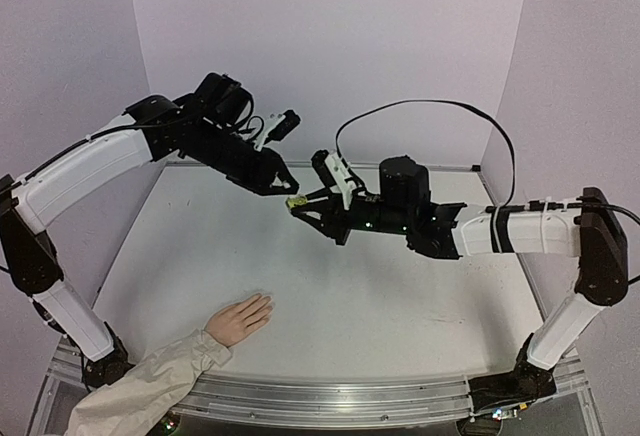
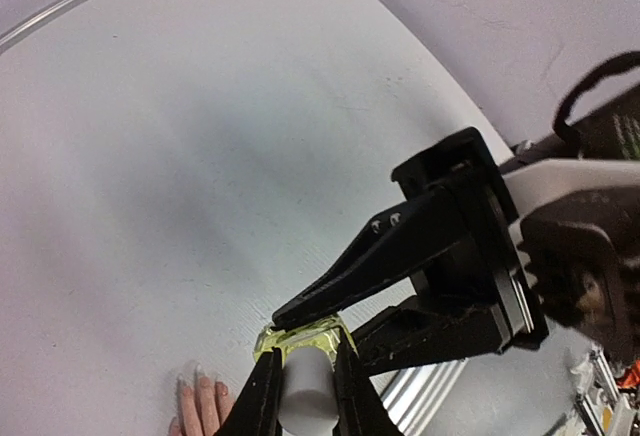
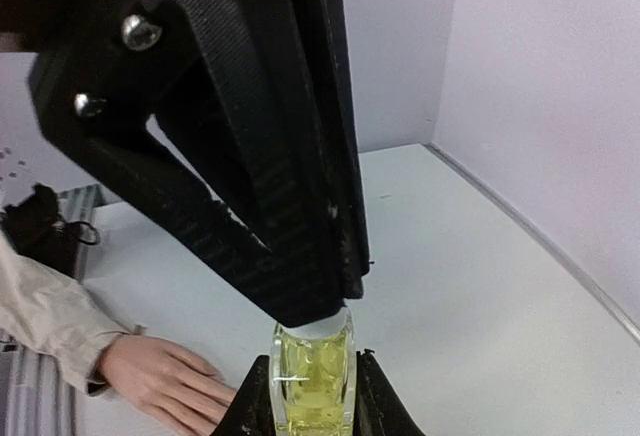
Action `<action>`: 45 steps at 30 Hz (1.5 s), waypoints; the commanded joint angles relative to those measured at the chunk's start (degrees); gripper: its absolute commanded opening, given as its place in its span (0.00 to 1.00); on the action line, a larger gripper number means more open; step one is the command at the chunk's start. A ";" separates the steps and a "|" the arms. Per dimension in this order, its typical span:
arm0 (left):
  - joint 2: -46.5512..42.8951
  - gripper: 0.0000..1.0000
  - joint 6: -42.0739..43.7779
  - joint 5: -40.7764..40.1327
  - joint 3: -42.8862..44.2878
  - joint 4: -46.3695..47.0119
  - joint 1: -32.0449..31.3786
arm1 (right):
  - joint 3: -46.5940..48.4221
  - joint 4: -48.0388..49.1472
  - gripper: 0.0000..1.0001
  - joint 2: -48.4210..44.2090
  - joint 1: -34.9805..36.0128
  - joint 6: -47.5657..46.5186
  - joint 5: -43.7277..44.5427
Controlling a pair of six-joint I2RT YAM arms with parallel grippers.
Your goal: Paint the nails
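A small yellow-green bottle (image 1: 294,201) with a white cap hangs in mid-air between both arms. My right gripper (image 3: 312,396) is shut on the glass body (image 3: 312,376). My left gripper (image 2: 303,386) is shut on the white cap (image 2: 305,386); in the top view it (image 1: 283,187) meets the right gripper (image 1: 300,206) at the bottle. The pale peach hand (image 1: 238,318) with a beige sleeve (image 1: 140,386) lies flat at the table's near left. Its nails (image 2: 196,374) show as tiny pale tips, also in the left wrist view.
The white table (image 1: 400,296) is walled by lilac panels at the back and sides. A metal rail (image 1: 350,396) runs along the near edge. A black cable (image 1: 420,106) loops above the right arm.
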 commanded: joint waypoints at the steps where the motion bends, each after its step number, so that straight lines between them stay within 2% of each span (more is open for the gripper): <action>1: -3.64 0.00 13.47 18.64 -3.48 -2.09 1.49 | 7.39 8.90 0.00 -5.19 -1.17 10.27 -28.44; 4: -6.52 0.00 21.07 25.88 -6.10 -1.98 1.43 | 7.74 9.24 0.00 -6.25 -1.51 16.09 -35.14; 9: -7.26 0.00 30.15 29.68 -8.18 -2.01 0.40 | 9.04 19.09 0.00 -5.75 -1.59 28.31 -39.50; 11: -7.63 0.00 34.01 34.40 -9.44 -2.13 0.46 | 10.57 21.36 0.00 -5.08 -1.60 31.27 -41.79; 17: -8.00 0.00 37.19 43.45 -7.58 -5.20 1.21 | 12.28 21.48 0.00 -3.80 -1.53 34.93 -48.38; 23: -9.00 0.00 36.82 44.18 -8.25 -5.53 1.14 | 13.21 22.27 0.00 -2.90 -1.51 35.93 -46.89; 28: -9.90 0.05 33.11 34.98 -5.45 -5.50 1.54 | 11.74 20.94 0.00 -3.30 -1.77 33.22 -45.48; 29: -10.44 0.09 32.53 32.69 -5.21 -5.05 1.55 | 11.14 19.37 0.00 -3.74 -1.89 31.57 -44.92; 33: -13.89 0.41 28.79 25.16 -6.01 -1.27 2.12 | 8.24 8.55 0.00 -7.51 -2.27 17.63 -38.35; 36: -17.90 0.60 25.28 20.08 -8.45 3.50 2.64 | 5.42 7.03 0.00 -9.23 -2.30 12.14 -32.87; 42: -22.08 0.79 18.19 11.47 -10.57 4.73 3.10 | 2.62 4.00 0.00 -10.96 -2.30 5.64 -17.98; 45: -23.33 0.87 7.82 7.69 -12.81 10.55 3.10 | 2.57 3.47 0.00 -10.08 -2.26 4.85 -4.33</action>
